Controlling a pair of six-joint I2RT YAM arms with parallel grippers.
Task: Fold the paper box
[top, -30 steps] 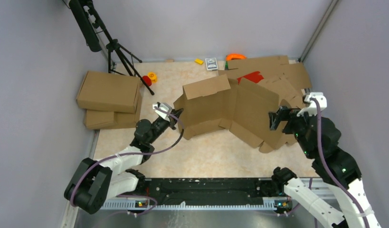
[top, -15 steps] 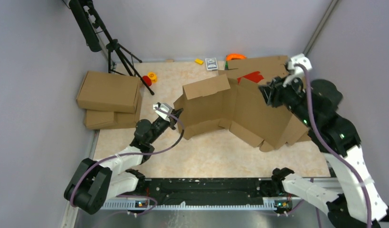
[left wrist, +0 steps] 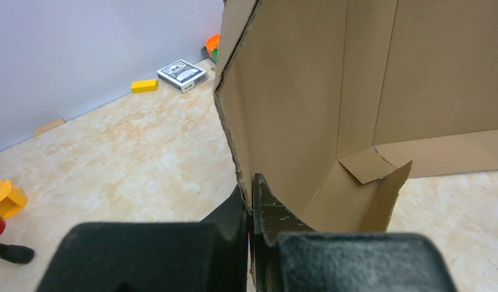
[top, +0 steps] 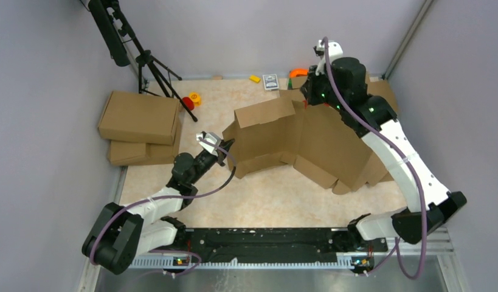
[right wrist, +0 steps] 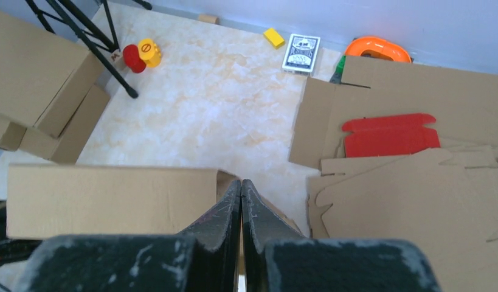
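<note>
The paper box (top: 267,131) stands half-folded mid-table, plain brown cardboard with one wall raised and a wide panel (top: 331,143) sloping off to the right. My left gripper (top: 225,149) is shut on the box's left wall edge; in the left wrist view its fingers (left wrist: 267,213) pinch that edge of the box (left wrist: 307,91). My right gripper (top: 305,93) hangs high over the box's back right corner. In the right wrist view the right gripper (right wrist: 241,182) is shut with nothing in it, above the box's raised wall (right wrist: 112,201).
Flat cardboard sheets (top: 362,88) with a red one (right wrist: 389,134) are heaped at the back right. Two folded boxes (top: 140,115) are stacked at the left beside a tripod (top: 146,61). A card deck (top: 270,81), yellow block (top: 254,78), orange dish (top: 301,72) and red-yellow toy (top: 191,99) lie along the back.
My right arm swung from the box's right side up and back over its rear corner, and its jaws closed from wide open. The left gripper and the box stayed put.
</note>
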